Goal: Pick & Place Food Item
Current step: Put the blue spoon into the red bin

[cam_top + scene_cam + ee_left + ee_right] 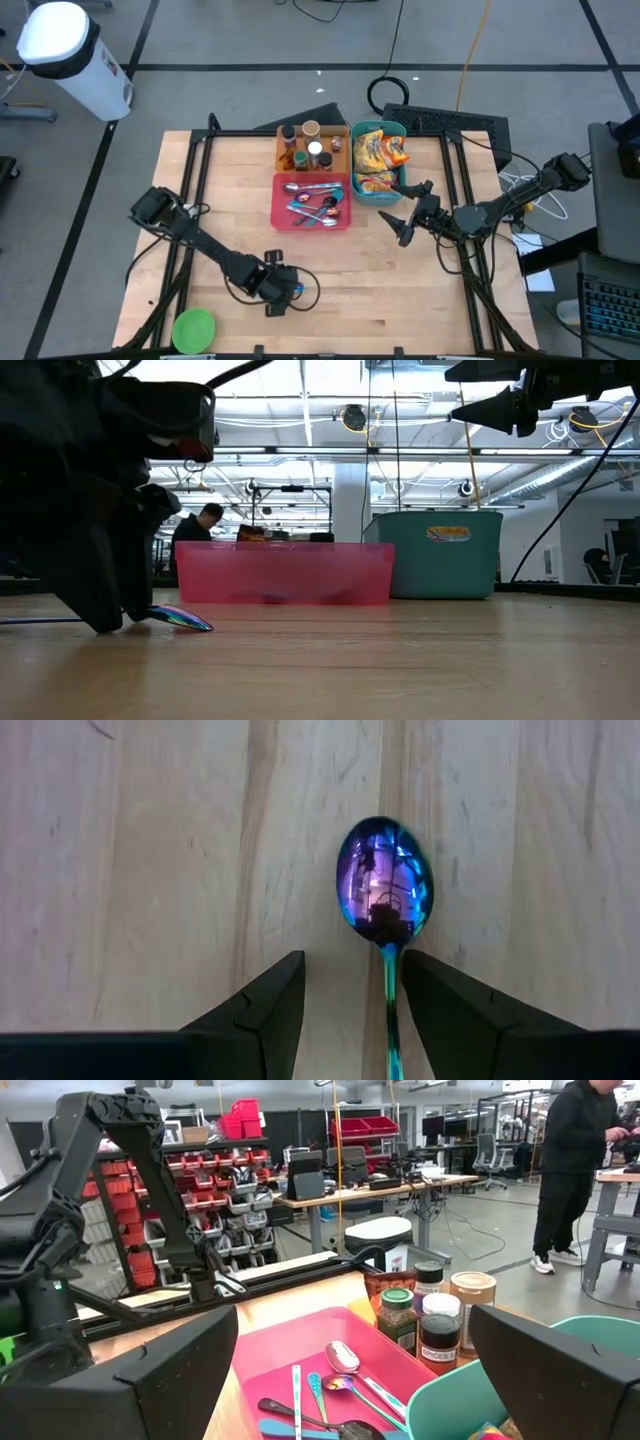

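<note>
An iridescent purple-blue spoon (385,885) lies flat on the wooden table (400,290) near its front edge. My left gripper (350,1005) points steeply down over it, open. Its fingers stand on either side of the spoon's handle (390,1010), and the bowl lies just ahead of them. The handle runs close beside one finger (450,1010); whether it touches I cannot tell. In the low view the fingertips (105,622) are down at the tabletop. My right gripper (410,213) hovers open and level beside the teal bin (402,182) of snack packets (378,150).
A pink tray (282,215) holding several pieces of cutlery sits at the table's middle, with an orange tray of spice jars (312,145) behind it. A green round lid (193,328) lies at the front left corner. A person stands in the room beyond.
</note>
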{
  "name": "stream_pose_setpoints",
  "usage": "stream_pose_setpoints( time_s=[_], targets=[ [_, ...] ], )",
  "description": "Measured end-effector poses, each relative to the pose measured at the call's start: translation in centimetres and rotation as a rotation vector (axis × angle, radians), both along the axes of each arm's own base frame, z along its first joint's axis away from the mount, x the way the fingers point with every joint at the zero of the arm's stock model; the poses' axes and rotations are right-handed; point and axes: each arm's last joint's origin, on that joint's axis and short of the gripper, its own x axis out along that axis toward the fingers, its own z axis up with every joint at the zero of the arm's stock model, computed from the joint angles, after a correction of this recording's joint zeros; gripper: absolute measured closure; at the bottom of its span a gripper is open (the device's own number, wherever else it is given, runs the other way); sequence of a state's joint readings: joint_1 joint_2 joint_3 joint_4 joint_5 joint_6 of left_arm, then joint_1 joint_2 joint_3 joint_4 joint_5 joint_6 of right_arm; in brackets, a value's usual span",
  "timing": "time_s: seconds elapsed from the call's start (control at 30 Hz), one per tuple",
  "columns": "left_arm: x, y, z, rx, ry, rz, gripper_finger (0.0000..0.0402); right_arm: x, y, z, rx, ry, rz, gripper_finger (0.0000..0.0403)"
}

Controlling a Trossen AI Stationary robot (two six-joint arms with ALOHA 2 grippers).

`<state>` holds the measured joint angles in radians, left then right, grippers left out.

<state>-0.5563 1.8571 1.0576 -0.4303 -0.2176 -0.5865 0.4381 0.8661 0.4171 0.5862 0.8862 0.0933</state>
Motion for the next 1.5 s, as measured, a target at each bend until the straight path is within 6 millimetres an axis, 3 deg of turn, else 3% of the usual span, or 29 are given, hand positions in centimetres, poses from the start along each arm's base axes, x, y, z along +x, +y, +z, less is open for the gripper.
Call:
stream_pose_setpoints(
  time_s=[0.2, 0.43, 0.6, 0.67, 0.97, 1.1, 1.27, 1.5],
  targets=[
    [0.5, 0.5, -0.4, -0.039, 0.027, 0.008, 0.0248, 0.0, 0.0, 0.0, 0.000, 0.001, 0.000, 0.0012],
    [0.8, 0.8, -0.4, -0.060, 0.023, 0.004, 0.0385, 0.0, 0.0, 0.0, 0.000, 0.001, 0.000, 0.0012],
    [0.8, 1.5, 0.9, -0.061, 0.007, -0.039, 0.0383, 0.0, 0.0, 0.0, 0.000, 0.001, 0.000, 0.0012],
    [0.8, 2.0, 2.6, -0.032, -0.024, -0.077, 0.0392, 0.0, 0.0, 0.0, 0.000, 0.001, 0.000, 0.0012],
    [2.1, 6.1, 14.2, 0.220, -0.363, -0.223, 0.0391, 0.0, 0.0, 0.0, 0.002, -0.003, -0.001, 0.0012],
    [2.7, 9.3, 17.1, 0.311, -0.433, -0.212, 0.0392, 0.0, 0.0, 0.0, 0.002, -0.004, 0.000, 0.0012],
    [3.6, 14.2, 17.1, 0.388, -0.407, -0.181, 0.0390, 0.0, 0.0, 0.0, 0.001, -0.002, 0.000, 0.0012],
    [4.6, 20.6, 11.9, 0.225, -0.379, -0.132, 0.0386, 0.0, 0.0, 0.0, -0.009, 0.006, 0.000, 0.0012]
  ],
)
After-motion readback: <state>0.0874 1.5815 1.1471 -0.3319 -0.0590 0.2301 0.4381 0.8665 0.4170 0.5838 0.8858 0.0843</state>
